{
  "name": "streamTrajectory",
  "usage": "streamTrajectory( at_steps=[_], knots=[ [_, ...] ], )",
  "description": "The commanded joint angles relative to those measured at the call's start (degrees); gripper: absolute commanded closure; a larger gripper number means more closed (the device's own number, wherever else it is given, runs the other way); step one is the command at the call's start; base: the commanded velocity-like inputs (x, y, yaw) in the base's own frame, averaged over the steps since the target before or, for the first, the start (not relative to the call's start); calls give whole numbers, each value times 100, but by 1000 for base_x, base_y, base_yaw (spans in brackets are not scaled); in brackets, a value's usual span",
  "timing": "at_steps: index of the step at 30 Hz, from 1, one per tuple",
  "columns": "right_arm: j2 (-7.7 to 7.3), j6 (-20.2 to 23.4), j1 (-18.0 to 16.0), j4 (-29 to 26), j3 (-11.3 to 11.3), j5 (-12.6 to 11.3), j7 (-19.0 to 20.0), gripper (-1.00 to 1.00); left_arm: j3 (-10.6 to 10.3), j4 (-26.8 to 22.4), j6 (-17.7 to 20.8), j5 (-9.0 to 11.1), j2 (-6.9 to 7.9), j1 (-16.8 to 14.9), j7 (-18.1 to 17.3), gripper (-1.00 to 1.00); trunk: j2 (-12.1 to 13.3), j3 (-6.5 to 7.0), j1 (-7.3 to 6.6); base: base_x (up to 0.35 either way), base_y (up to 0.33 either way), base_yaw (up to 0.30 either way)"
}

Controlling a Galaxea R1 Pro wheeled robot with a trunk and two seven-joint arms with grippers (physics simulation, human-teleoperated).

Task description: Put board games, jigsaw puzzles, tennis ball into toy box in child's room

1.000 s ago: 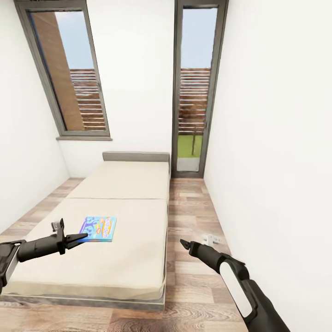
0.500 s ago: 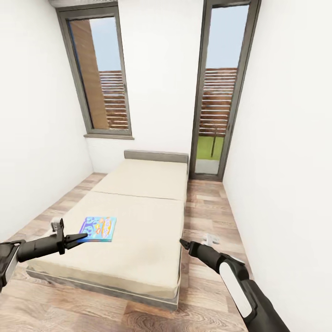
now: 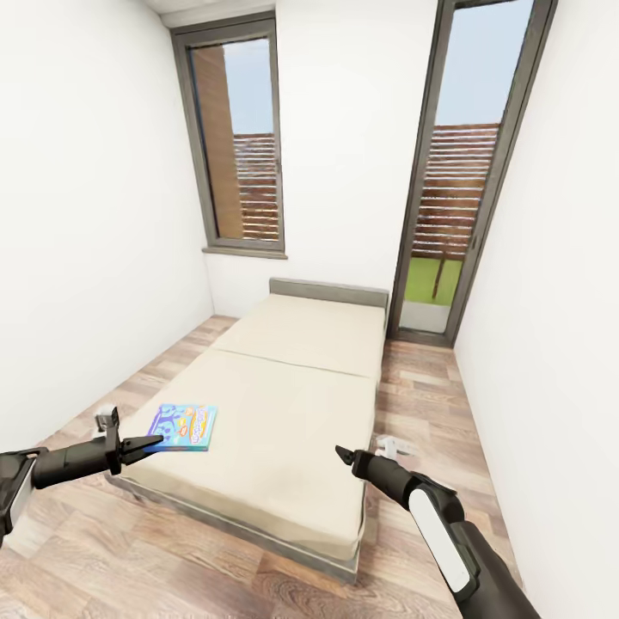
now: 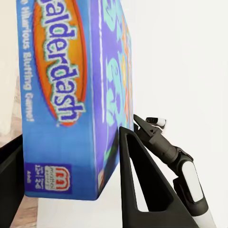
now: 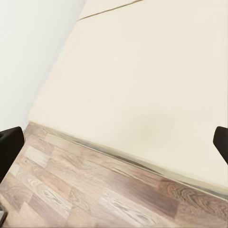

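Board game (image 3: pixel 182 427): one, blue, clamped in left end effector (image 3: pixel 153 443), held over near left corner of bed (image 3: pixel 284 404). Right end effector (image 3: pixel 343 455): fingers apart, empty, over near right bed edge. Room: white walls, plank floor (image 3: pixel 172 559), two tall windows (image 3: pixel 245 142) far.

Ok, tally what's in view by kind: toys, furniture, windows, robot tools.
Board games: 1, the blue board game held in the left tool
Beds: 1, the bed
Tall windows: 2, window and glazed door
Tools: 2, left and right tool
Total: 6
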Motion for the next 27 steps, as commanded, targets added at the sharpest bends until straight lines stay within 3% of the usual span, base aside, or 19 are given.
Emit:
streamTrajectory(
  at_steps=[1, 8, 27],
  knots=[
    [1, 27, -4, -5, -7, -1, 11, -100, 8, -1, 56, -9, -1, -6, -30, 100, 30, 7, -19, 0, 0, 292],
    [1, 27, -4, -5, -1, -4, 11, -100, 8, -1, 54, -9, -1, -6, -30, 100, 311, 132, -173, 0, 0, 292],
    [1, -7, -4, -5, 2, -9, 11, -100, 9, -3, 54, -9, -18, -6, -30, 100, 311, 132, -173, 0, 0, 292]
  ],
)
